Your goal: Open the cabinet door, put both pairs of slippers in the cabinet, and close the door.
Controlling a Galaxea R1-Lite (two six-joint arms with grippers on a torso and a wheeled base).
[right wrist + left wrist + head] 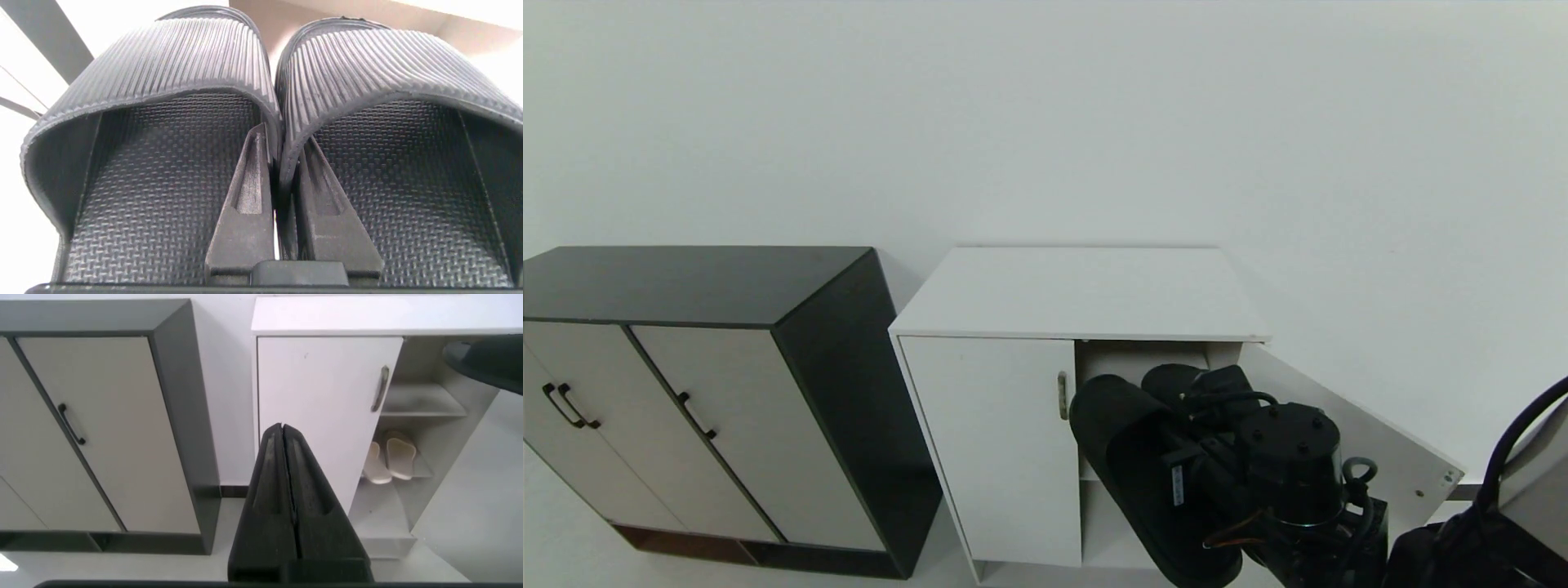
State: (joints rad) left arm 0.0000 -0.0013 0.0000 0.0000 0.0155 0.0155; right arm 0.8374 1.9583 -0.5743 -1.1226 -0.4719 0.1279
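Head view, toward 6 o'clock: white cabinet (1078, 294), with right door (1372, 457) swung out to 4 o'clock and left door (992, 441) shut. Opening wide enough, it seems, for passing a load inside without touching the shut leaf.

Directly before this opening, at 5 o'clock: black slippers (1143, 465), held as one pair with toes pointing toward the cabinet. Gripped by right gripper (282, 143), clamped on the two inner side walls pressed together, one finger (245, 204) inside each slipper. Probably chosen so in order to move both at once and have them side by side for setting down. Not yet inside, judging from the head view; hanging just in front of the shelves.

Lower in the cabinet, in left wrist view: pale slippers (391, 457) lying on a board, side by side, under an upper shelf (417, 400). So first pair done, second pair in the claw, closing of the door not yet done.

Left gripper (283, 437) holding nothing, fingers together, facing the left door and apart from the opening, likely to leave room for the right arm.

At 9 o'clock of the white cabinet: dark cabinet (686, 286), all three doors shut, no part of the job.

For next move, presumably needed: push forward clear of the shelf edge, then set down beside or above the pale pair.
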